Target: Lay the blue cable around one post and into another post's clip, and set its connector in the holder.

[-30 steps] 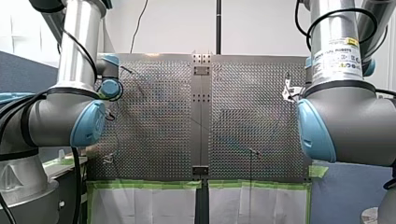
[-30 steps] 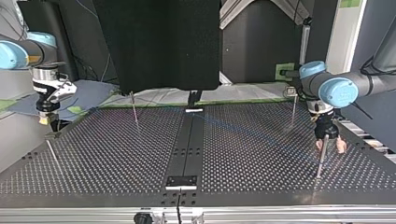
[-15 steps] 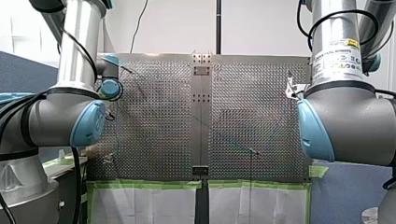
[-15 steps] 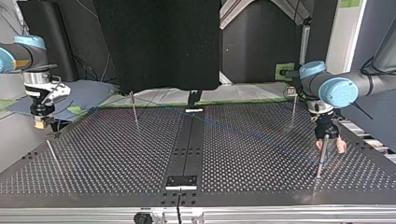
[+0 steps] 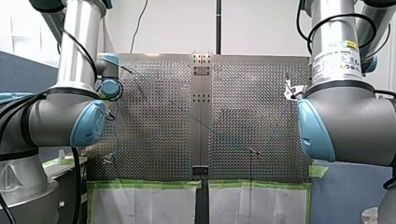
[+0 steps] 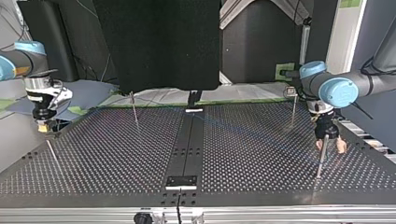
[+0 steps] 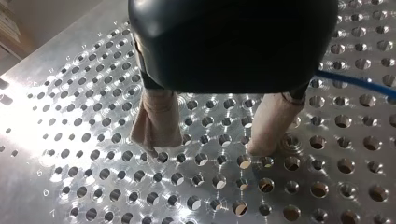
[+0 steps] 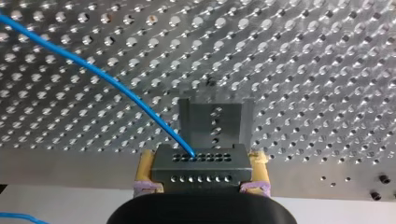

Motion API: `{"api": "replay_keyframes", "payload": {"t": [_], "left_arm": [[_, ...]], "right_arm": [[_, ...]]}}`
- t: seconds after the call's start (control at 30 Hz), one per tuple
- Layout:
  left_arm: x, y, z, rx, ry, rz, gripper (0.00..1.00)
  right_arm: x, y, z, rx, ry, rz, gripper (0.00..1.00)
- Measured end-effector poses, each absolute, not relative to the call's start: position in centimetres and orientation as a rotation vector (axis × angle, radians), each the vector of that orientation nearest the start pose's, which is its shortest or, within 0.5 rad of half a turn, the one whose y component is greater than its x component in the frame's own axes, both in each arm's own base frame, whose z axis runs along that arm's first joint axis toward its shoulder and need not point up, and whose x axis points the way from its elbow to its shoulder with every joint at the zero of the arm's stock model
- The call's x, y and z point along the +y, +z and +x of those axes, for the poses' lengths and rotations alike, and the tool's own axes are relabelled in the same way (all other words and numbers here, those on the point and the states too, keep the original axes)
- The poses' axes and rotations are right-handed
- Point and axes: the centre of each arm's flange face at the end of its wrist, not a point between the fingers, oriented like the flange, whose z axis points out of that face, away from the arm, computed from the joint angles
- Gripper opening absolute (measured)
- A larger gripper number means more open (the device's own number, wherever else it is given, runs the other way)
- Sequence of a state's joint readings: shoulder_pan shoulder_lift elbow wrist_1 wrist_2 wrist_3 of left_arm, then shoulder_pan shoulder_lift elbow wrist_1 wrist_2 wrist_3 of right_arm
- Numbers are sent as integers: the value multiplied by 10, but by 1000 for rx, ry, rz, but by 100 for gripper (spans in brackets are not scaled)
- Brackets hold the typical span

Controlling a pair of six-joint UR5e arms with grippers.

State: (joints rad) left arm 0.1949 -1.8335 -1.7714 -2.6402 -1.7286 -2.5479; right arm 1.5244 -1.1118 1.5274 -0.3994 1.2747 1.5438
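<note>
My right gripper (image 8: 201,173) is closed narrow on the grey connector (image 8: 198,163). Its yellow pads (image 8: 145,169) press against the block's two short sides, and the rows of small holes on the block face the right wrist camera. The holder (image 8: 215,122), a dark slotted bracket on the perforated table (image 8: 327,70), lies just ahead of the connector, which is not seated in it. The blue cable (image 8: 107,79) enters one of the connector's holes on the side nearest the holder. From there it rises in a shallow arc over the table and away from the holder, touching no post that I can see in this view. In the top view my right gripper (image 6: 43,121) hangs low at the table's edge. My left gripper (image 7: 208,148) is far across the table from the holder and stands wide open, with its beige padded fingers (image 7: 156,122) spread and only bare holes between them. The fingertips are down close to the plate, but I cannot tell whether they touch it. The blue cable (image 7: 359,82) runs past the outside of one finger, not between the two, and I hold none of it there. In the top view a thin post (image 6: 321,161) stands just beside my left gripper (image 6: 330,146), and I cannot tell whether they touch.
</note>
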Motion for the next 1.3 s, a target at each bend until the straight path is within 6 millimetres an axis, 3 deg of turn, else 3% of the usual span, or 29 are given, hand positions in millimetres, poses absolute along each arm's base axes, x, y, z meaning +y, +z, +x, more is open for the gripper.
{"api": "replay_keyframes", "payload": {"t": [0.63, 1.3], "left_arm": [[-6, 302, 575, 1220, -499, -963, 99], [-6, 302, 575, 1219, -497, -965, 99]], "right_arm": [[-665, 292, 150, -1028, 1432, 1404, 0], [-659, 285, 152, -1080, 1397, 1449, 0]]}}
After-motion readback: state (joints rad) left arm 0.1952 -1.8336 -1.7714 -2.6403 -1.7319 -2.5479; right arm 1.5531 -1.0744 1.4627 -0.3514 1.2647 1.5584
